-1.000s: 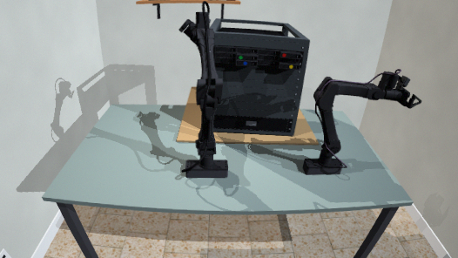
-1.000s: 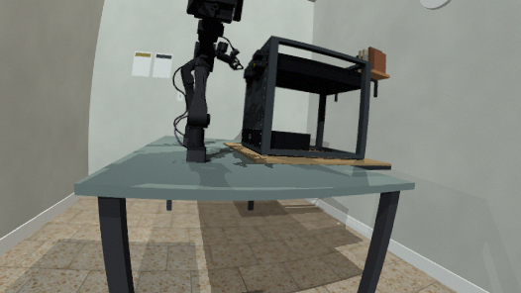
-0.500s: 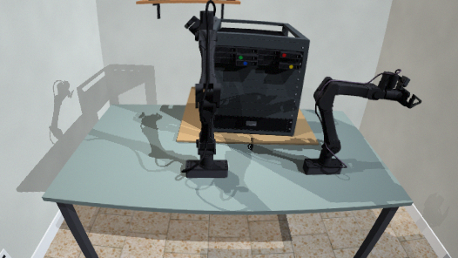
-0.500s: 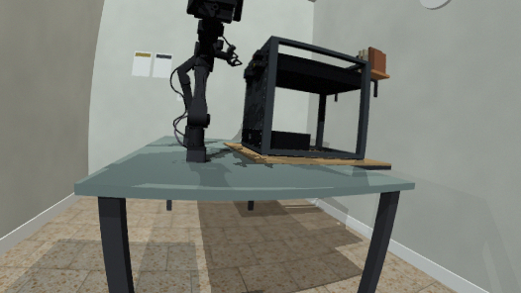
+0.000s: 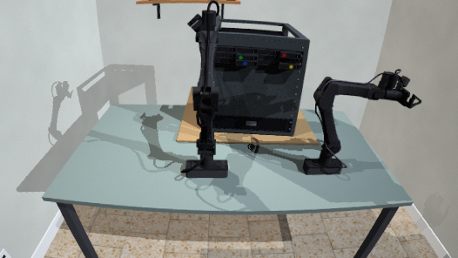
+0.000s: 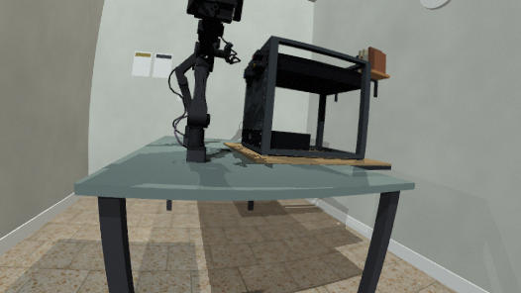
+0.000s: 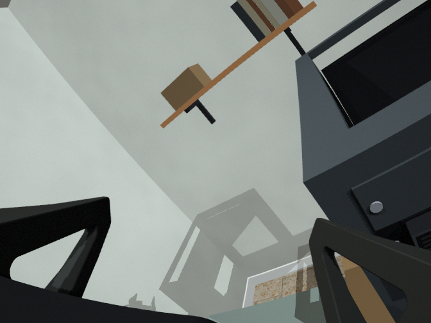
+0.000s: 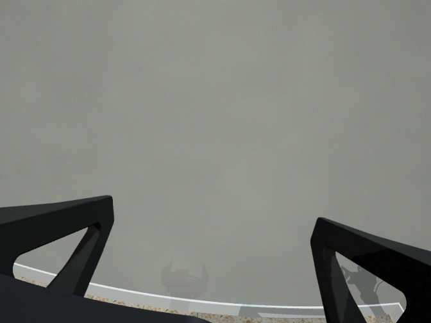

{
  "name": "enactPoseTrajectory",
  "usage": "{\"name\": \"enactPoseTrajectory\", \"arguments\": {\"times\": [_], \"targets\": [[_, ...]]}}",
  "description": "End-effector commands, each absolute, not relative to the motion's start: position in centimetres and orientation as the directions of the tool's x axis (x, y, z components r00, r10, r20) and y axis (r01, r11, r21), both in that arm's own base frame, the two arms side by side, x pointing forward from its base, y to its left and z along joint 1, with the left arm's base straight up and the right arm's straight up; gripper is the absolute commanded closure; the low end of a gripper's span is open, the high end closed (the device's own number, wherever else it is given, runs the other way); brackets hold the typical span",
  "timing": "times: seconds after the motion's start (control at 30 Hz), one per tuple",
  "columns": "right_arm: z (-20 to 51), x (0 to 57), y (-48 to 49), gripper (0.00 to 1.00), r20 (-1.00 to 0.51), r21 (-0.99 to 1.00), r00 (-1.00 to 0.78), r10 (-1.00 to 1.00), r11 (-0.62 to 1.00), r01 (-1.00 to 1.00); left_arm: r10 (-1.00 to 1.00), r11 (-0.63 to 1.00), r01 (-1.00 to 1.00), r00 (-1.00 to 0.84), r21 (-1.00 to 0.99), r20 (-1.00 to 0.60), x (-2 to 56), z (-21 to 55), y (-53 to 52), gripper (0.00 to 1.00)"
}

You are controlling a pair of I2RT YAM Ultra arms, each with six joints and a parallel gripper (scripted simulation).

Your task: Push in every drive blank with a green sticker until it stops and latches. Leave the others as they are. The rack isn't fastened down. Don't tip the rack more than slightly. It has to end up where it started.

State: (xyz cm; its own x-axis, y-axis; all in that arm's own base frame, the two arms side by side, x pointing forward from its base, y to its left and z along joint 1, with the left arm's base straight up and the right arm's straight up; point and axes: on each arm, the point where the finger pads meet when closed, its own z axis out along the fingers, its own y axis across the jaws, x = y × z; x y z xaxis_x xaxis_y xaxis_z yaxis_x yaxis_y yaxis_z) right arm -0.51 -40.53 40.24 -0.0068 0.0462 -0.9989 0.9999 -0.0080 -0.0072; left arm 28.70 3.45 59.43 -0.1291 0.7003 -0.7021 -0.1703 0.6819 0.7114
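The dark rack (image 5: 301,83) (image 6: 269,99) (image 7: 318,139) stands upright on a wooden board (image 5: 187,131) (image 6: 347,161). On its upper front, a green sticker (image 5: 240,57) sits just above a blue sticker (image 5: 245,64). A red sticker (image 5: 284,55) and a yellow sticker (image 5: 291,67) are further right. The left arm hides the rack's left front. How far each blank stands out is too small to tell. My left gripper (image 7: 212,222) (image 6: 236,58) is open and empty, high before the rack. My right gripper (image 8: 213,220) (image 5: 416,103) is open and empty, far right of the rack, facing a wall.
Both arm bases stand on the green table (image 5: 131,183) (image 6: 149,173) in front of the rack. A wall shelf (image 7: 236,64) with a box (image 7: 184,86) and books hangs behind the rack. In the left wrist view, the rack's upper corner is close on the right.
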Motion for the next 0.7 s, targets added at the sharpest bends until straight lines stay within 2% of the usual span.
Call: {"name": "enactPoseTrajectory", "arguments": {"times": [0.0,0.67], "targets": [[41.6,-0.2,-39.8,0.0,-1.0,0.0,0.0,0.0,-0.007,1.0,0.704,0.677,-0.208,-0.098,0.706,-0.704,27.5,60.6,3.4,0.0],[41.6,-0.2,-39.8,0.0,-1.0,0.0,0.0,0.0,-0.007,1.0,0.714,0.676,-0.213,-0.045,0.705,-0.699,26.2,61.5,2.5,0.0]]}}
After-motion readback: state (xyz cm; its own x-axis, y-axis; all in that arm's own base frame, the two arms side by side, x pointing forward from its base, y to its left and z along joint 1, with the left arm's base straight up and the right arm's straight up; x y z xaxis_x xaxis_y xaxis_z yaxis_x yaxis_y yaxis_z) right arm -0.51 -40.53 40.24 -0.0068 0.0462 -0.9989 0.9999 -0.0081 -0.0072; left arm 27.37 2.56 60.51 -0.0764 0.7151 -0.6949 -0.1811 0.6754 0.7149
